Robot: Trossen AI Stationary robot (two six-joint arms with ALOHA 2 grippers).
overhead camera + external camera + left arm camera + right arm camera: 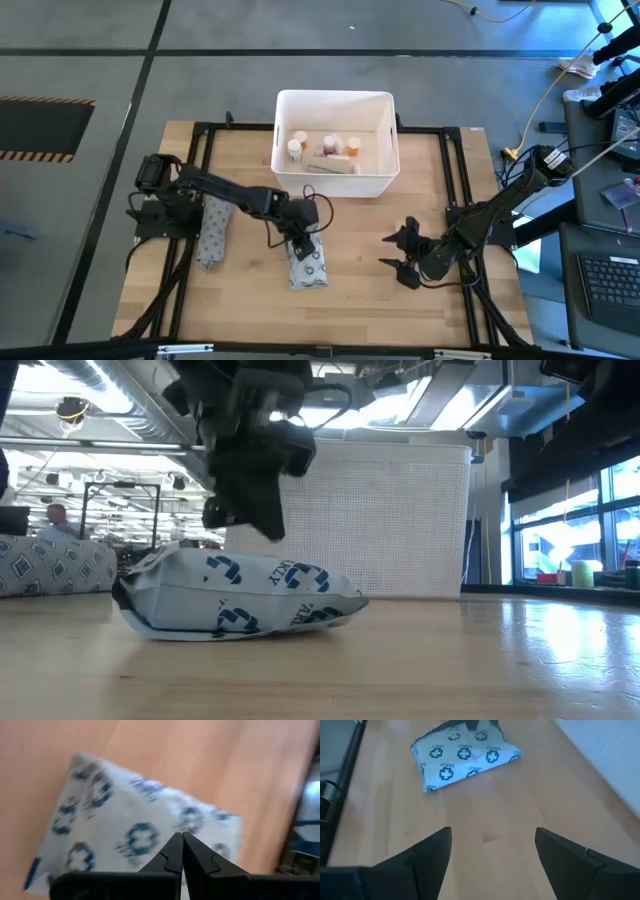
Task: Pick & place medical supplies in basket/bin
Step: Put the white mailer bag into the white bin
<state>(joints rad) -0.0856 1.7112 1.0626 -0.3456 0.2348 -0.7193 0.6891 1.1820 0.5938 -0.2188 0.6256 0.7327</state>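
Note:
A flat white packet printed with blue ring-and-cross marks [308,266] [240,600] [125,827] [465,755] lies flat on the wooden table, near of the white bin [335,96] [400,520]. My left gripper [300,244] [262,528] [181,836] is shut and stands right over the packet's top face, pointing down. My right gripper [402,256] [492,845] is open, well above bare table to the packet's right. Small white bottles with coloured caps [296,146] [352,146] lie inside the bin. My left gripper has its shut fingertips [175,845] close over the packet's upper face [145,837], coming from above. The low view shows a thin gap under the gripper, and I cannot tell whether the tips touch the packet.
A second patterned packet [213,232] [50,565] lies near the left arm's base. Black frame rails [455,180] run along the table's sides. Bare wood lies between the packet and my right gripper. The bin's wall [610,755] rises beside the right arm's path.

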